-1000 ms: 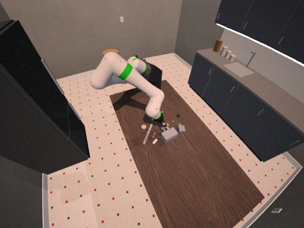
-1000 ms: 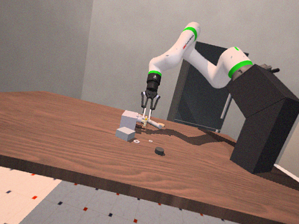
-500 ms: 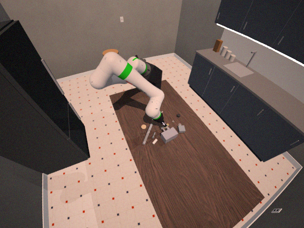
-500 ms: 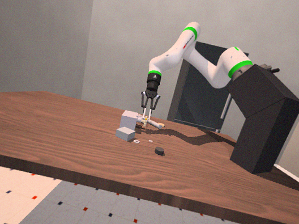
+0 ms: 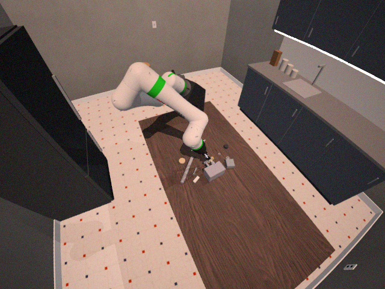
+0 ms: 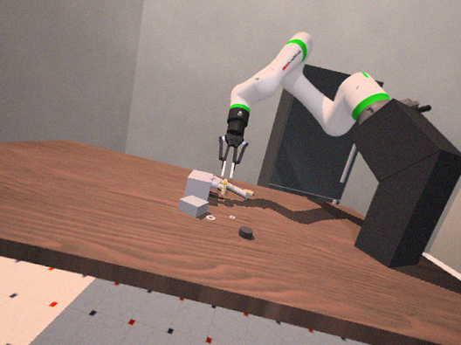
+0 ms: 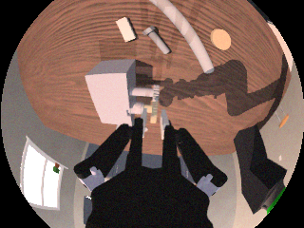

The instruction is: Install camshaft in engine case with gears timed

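Note:
The grey engine case (image 5: 214, 171) (image 6: 198, 184) (image 7: 111, 92) stands upright on the table. Two pale cylinders stick out from its front. The small crank gear (image 7: 156, 91) is at the end of one. The camshaft's big gear (image 6: 224, 186) (image 7: 154, 114), pale yellow and seen edge-on in the wrist view, stands upright in front of the other, beside the small gear. How deep its shaft sits and the marked teeth cannot be made out. My gripper (image 6: 226, 175) (image 7: 154, 114) points down with its fingertips apart, just above the big gear, and holds nothing.
A smaller grey block (image 5: 230, 163) (image 6: 193, 207) and a dark puck (image 5: 225, 146) (image 6: 245, 233) lie to one side of the case. On the other lie a long pale tube (image 5: 186, 170) (image 7: 182, 29), a bolt (image 7: 159, 42), a cream block (image 7: 125, 29) and an orange disc (image 5: 181, 161) (image 7: 220, 39).

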### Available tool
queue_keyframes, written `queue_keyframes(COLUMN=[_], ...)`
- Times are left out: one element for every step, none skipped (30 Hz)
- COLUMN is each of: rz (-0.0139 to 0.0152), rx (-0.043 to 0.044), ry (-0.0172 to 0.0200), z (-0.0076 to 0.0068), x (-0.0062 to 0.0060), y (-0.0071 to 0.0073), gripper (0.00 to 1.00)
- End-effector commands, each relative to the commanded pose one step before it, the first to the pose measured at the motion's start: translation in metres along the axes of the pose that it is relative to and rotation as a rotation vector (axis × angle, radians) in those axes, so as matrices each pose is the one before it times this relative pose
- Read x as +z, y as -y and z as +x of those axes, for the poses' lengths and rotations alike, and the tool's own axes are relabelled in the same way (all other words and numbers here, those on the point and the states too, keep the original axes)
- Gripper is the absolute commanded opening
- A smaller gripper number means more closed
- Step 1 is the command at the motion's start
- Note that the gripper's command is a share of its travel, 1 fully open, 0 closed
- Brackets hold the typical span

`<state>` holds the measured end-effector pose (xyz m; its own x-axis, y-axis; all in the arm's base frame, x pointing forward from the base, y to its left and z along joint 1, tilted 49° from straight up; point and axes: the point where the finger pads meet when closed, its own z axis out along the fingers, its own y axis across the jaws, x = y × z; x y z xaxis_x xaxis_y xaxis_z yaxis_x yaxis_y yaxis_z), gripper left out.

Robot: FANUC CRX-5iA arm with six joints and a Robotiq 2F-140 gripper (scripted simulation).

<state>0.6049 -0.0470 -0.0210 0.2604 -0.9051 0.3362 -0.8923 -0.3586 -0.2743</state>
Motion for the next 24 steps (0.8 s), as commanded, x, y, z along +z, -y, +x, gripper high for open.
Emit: queue_keyframes(rz=[0.00111, 0.00000, 0.00000, 0.00000, 0.00000, 0.00000, 0.00000, 0.00000, 0.00000, 0.00000, 0.00000, 0.00000, 0.00000, 0.00000, 0.00000, 0.00000, 0.00000, 0.00000, 0.00000, 0.00000, 0.00000, 0.00000, 0.00000, 0.00000], rx=[-0.00059, 0.00000, 0.00000, 0.00000, 0.00000, 0.00000, 0.00000, 0.00000, 0.00000, 0.00000, 0.00000, 0.00000, 0.00000, 0.00000, 0.00000, 0.00000, 0.00000, 0.00000, 0.00000, 0.00000, 0.00000, 0.00000, 0.00000, 0.00000], ry=[0.00031, -0.00002, 0.00001, -0.00001, 0.00002, -0.00002, 0.00001, 0.00000, -0.00001, 0.00000, 0.00001, 0.00001, 0.00000, 0.00000, 0.00001, 0.00000, 0.00000, 0.00000, 0.00000, 0.00000, 0.00000, 0.00000, 0.00000, 0.00000], z=[-0.00019, 0.00001, 0.00000, 0.00000, -0.00001, 0.00001, -0.00001, 0.00000, 0.00001, 0.00000, 0.00000, 0.00000, 0.00000, 0.00000, 0.00000, 0.00000, 0.00000, 0.00000, -0.00001, -0.00004, -0.00010, -0.00017, -0.00027, -0.00038], x=[-0.00857, -0.00244, -0.00232, -0.00217, -0.00200, -0.00181, -0.00160, -0.00138, -0.00116, -0.00093, -0.00071, -0.00051, 0.00000, 0.00000, -0.00033, -0.00018, -0.00007, -0.00001, -0.00001, -0.00007, -0.00019, -0.00035, -0.00054, -0.00075], y=[0.00079, 0.00000, 0.00000, 0.00000, -0.00001, 0.00001, 0.00000, 0.00000, 0.00000, 0.00000, 0.00000, 0.00000, 0.00000, 0.00000, 0.00000, 0.00000, 0.00000, 0.00000, 0.00000, 0.00000, 0.00000, 0.00000, 0.00000, 0.00000], gripper=[0.27, 0.27, 0.27, 0.27, 0.27, 0.27, 0.27, 0.27, 0.27, 0.27, 0.27, 0.27, 0.27, 0.27, 0.27, 0.27, 0.27, 0.27, 0.27, 0.27, 0.27, 0.27, 0.27, 0.27])
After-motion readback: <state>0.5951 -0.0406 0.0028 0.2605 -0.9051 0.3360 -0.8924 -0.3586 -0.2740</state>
